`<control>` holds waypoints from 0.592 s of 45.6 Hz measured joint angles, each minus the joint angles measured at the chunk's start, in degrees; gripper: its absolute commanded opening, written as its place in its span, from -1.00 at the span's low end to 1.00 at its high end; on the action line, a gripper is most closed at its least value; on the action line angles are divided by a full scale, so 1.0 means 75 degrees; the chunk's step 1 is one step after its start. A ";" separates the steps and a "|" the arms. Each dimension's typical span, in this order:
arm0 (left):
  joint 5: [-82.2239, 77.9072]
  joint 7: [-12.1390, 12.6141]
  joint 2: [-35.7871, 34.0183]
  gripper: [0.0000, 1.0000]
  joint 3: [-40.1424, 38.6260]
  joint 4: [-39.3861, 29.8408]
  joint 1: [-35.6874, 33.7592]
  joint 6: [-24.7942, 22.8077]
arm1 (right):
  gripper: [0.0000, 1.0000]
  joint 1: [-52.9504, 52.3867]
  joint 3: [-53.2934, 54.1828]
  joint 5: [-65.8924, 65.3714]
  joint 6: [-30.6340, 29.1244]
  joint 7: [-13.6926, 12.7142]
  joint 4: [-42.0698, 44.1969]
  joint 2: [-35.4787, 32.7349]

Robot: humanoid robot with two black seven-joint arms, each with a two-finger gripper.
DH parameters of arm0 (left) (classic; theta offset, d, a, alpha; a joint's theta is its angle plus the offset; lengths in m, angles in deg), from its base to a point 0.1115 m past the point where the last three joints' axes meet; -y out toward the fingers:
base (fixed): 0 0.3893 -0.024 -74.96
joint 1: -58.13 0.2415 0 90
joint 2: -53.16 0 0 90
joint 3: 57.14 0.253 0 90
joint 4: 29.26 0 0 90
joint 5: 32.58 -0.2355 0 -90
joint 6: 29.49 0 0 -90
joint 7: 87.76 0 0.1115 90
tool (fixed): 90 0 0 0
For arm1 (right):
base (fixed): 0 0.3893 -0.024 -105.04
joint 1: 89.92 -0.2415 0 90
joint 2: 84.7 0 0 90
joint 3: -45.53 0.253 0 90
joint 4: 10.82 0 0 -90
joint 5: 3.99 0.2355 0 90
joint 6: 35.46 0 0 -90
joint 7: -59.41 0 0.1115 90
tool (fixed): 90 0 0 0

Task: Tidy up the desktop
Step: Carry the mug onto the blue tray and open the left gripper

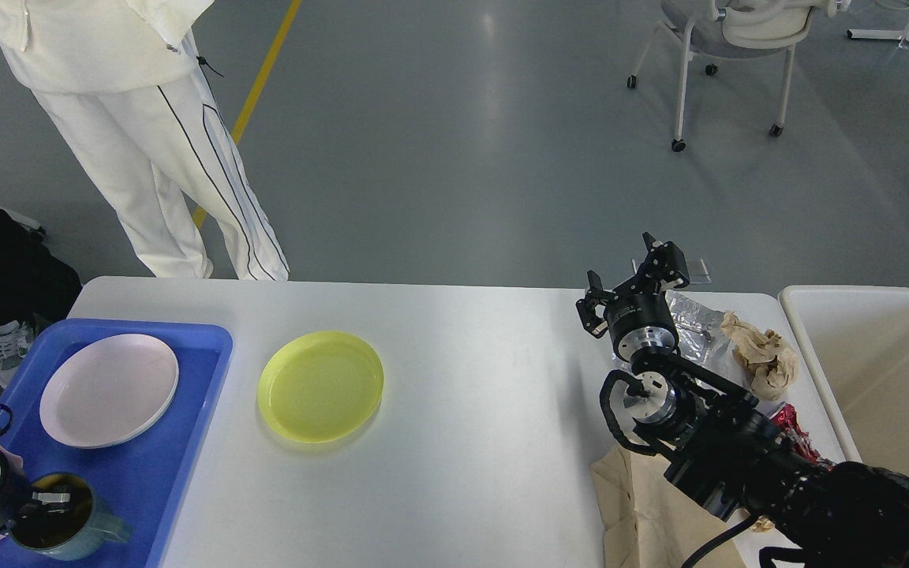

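1. With the blue tray [186, 410] already holding the pink plate [109, 390] and a teal cup [56, 527], the desktop [470, 410] fills the middle of our view and is only partly tidied.
2. Left gripper [48, 501] sits at the cup's rim at the tray's near end; we cannot tell whether its jaws are clamped or apart.
3. Right gripper [634, 280] hovers over the surface's far right, jaws spread, gripping nothing.
4. Key relation: the yellow plate [320, 386] lies on the bare surface just right of the tray, well left of our right gripper. Left arm is nearer, so it looks like the one for that move. The plate is round, no long axis to align.
5. Trash is near the right gripper: foil [695, 323], crumpled brown paper [766, 355], red wrapper [798, 430], tan sheet [644, 505]. The cream bin [880, 371] stands just right of them, so that is right-arm work.
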 measured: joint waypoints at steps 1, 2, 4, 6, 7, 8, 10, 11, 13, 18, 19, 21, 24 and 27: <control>0.0000 0.0002 0.0000 -0.31 -0.0009 0.0000 0.0010 0.0000 | 1.00 0.0000 0.0000 0.0000 0.0000 0.0000 0.0000 0.0000; 0.0002 0.0003 0.0000 -0.20 -0.0019 0.0000 0.0019 -0.0002 | 1.00 0.0000 0.0000 0.0000 0.0000 0.0000 0.0000 0.0000; 0.0007 0.0003 -0.0007 0.06 -0.0029 0.0000 0.0028 -0.0005 | 1.00 0.0000 0.0000 0.0000 0.0000 0.0000 0.0000 0.0000; 0.0010 0.0003 -0.0031 0.33 -0.0031 0.0000 0.0031 -0.0009 | 1.00 0.0000 -0.0001 0.0000 0.0000 0.0000 0.0000 0.0000; 0.0012 0.0002 -0.0043 0.47 -0.0032 0.0000 0.0031 -0.0013 | 1.00 0.0000 -0.0001 0.0000 0.0000 0.0000 0.0000 0.0000; 0.0016 0.0002 -0.0056 0.57 -0.0033 0.0000 0.0031 -0.0016 | 1.00 0.0000 -0.0001 0.0000 0.0000 0.0000 0.0000 0.0000; 0.0033 0.0002 -0.0085 0.69 -0.0045 0.0000 0.0029 -0.0021 | 1.00 0.0000 -0.0004 0.0000 0.0000 0.0000 0.0000 0.0000; 0.0046 0.0002 -0.0100 0.74 -0.0051 0.0000 0.0023 -0.0022 | 1.00 0.0000 -0.0005 0.0000 0.0000 0.0000 0.0000 0.0000; 0.0095 0.0002 -0.0149 0.82 -0.0058 0.0000 -0.0012 -0.0028 | 1.00 0.0000 -0.0005 0.0000 0.0000 0.0000 0.0000 0.0000; 0.0240 0.0022 -0.0350 0.91 -0.0060 0.0023 -0.0091 -0.0058 | 1.00 0.0000 -0.0005 0.0000 0.0000 0.0001 0.0000 0.0000; 0.0260 0.0028 -0.0387 0.92 -0.0059 0.0032 -0.0113 -0.0064 | 1.00 0.0000 -0.0005 0.0000 0.0000 0.0001 0.0000 0.0000; 0.0286 0.0035 -0.0456 0.93 -0.0056 0.0048 -0.0185 -0.0082 | 1.00 0.0000 -0.0005 0.0000 0.0000 0.0001 0.0000 0.0000; 0.0300 0.0044 -0.0574 0.93 -0.0021 0.0071 -0.0355 -0.0161 | 1.00 0.0000 -0.0003 0.0000 0.0000 0.0001 0.0000 0.0000; 0.0303 0.0054 -0.0728 0.93 0.0016 0.0097 -0.0564 -0.0450 | 1.00 0.0000 -0.0001 0.0000 0.0000 0.0001 0.0003 0.0000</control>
